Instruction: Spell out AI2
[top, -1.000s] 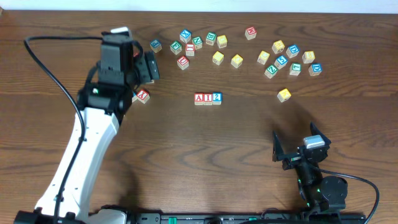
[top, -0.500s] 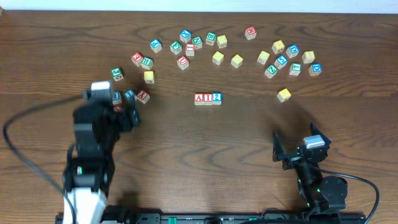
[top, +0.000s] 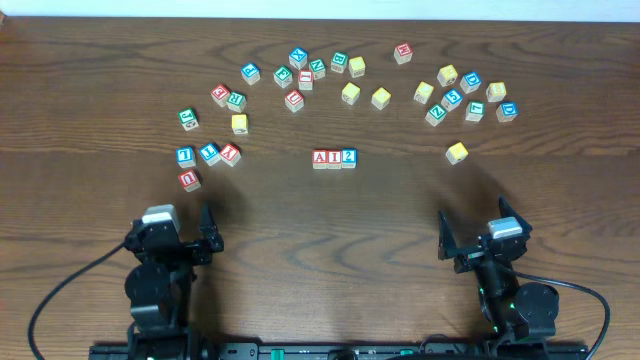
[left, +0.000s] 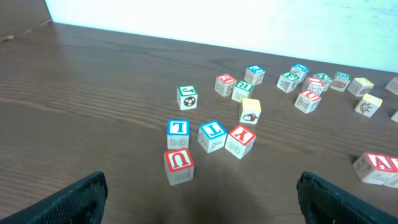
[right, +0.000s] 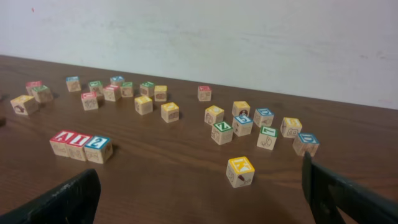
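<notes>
Three blocks stand side by side in a row at the table's middle: a red A (top: 320, 158), a red I (top: 334, 158) and a blue 2 (top: 349, 157). The row also shows in the right wrist view (right: 81, 146) and at the right edge of the left wrist view (left: 378, 167). My left gripper (top: 168, 240) is open and empty near the front left edge. My right gripper (top: 482, 237) is open and empty near the front right edge. Both are well apart from the row.
Several loose letter blocks lie in an arc across the back (top: 350, 93). A cluster with a red U (left: 179, 165), blue L, T and red Y lies at the left (top: 208, 154). A yellow block (right: 240, 171) stands alone right of the row.
My left arm has pulled back from the left block cluster to the front edge and is still moving slowly there, open. The row and the right arm have not moved.
</notes>
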